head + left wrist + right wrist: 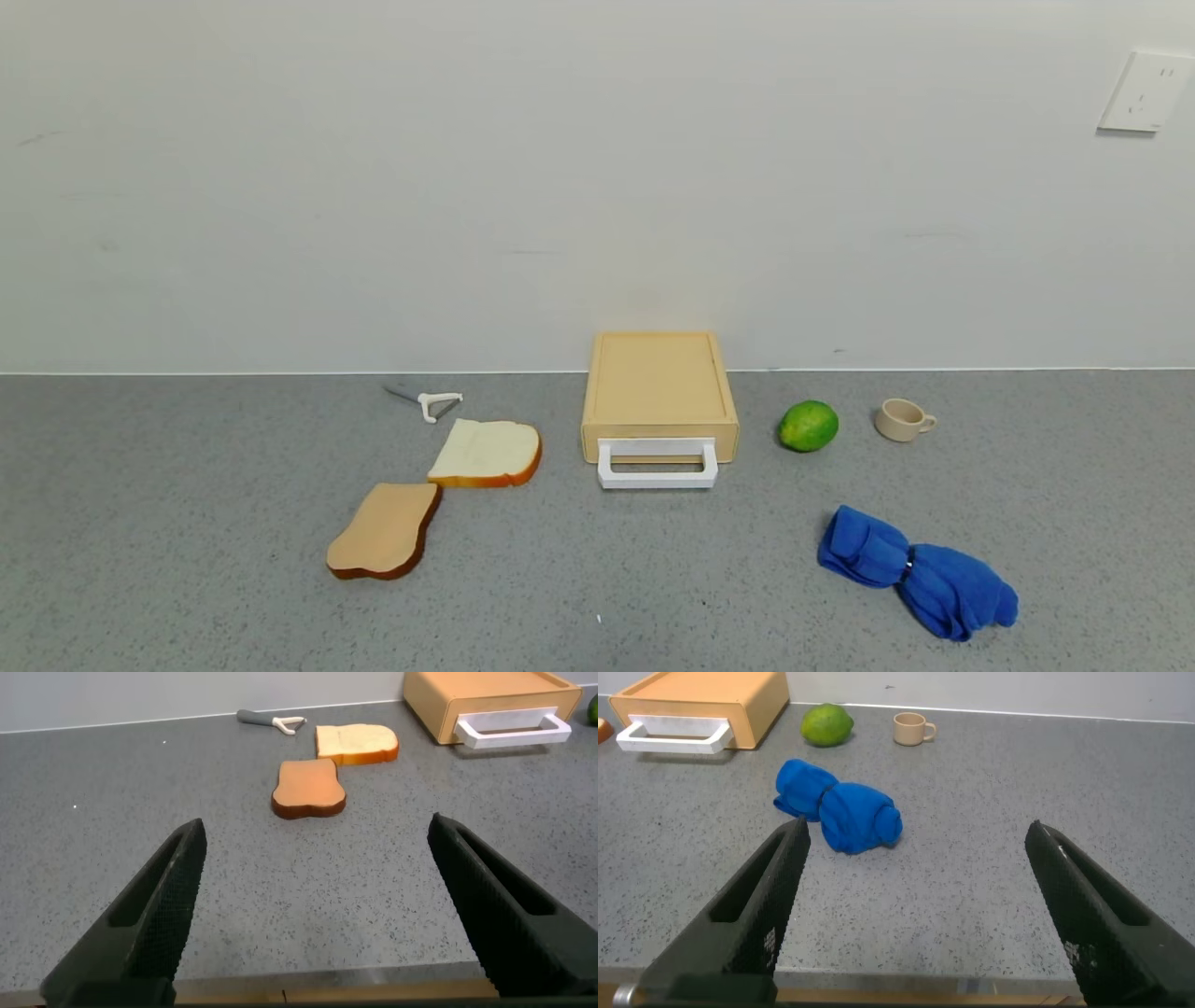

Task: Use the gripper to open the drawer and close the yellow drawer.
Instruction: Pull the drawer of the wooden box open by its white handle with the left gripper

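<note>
While both hands gape, left hand (313,905), right hand (915,905), drawer (659,397) closed.

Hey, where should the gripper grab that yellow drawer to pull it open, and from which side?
Grip the white loop handle on the drawer, at the middle of its front bar. Come from the robot's side, since the handle juts toward the robot with an open gap behind the bar, probably room for a finger. Both the left gripper and right gripper are open, away from it.
</note>
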`<state>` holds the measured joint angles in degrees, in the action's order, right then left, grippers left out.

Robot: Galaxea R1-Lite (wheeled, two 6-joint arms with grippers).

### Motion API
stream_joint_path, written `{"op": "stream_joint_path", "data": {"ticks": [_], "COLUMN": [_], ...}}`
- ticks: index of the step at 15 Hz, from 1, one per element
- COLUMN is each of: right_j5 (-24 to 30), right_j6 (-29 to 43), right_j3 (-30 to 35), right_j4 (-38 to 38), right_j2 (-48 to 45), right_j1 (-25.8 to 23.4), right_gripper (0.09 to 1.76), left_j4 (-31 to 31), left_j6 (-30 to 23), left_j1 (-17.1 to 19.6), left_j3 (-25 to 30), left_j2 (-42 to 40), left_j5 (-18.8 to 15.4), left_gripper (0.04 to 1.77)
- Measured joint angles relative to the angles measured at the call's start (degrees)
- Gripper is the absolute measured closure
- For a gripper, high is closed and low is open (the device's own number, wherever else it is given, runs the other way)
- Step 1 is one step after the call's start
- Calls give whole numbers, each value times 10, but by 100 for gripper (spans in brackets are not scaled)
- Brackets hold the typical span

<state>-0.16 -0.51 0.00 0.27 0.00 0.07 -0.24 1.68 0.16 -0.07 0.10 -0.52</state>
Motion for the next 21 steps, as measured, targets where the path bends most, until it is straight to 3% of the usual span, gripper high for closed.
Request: {"op": "stream_joint_path", "data": {"ticks": [4,9,14,17,21], "right_j5": [0,0,0,0,0], "right_j6": [0,0,0,0,0], "right_j3": [0,0,0,0,0], "right_j4": [0,0,0,0,0], "right_j2": [0,0,0,0,0], "right_j1": [0,0,0,0,0], "right_gripper": [15,15,15,15,15], "left_j4": [20,93,124,149,163], "left_j6": [-1,1,20,45,107], "left_j1": [0,0,-1,-5,-33], "left_j3": [-44,-176,-354,-467,-570], "left_j2": [2,74,285,443,629], "left_j5": [-4,-15,-27,-70,-114], "left_gripper": [10,9,9,9,9]}}
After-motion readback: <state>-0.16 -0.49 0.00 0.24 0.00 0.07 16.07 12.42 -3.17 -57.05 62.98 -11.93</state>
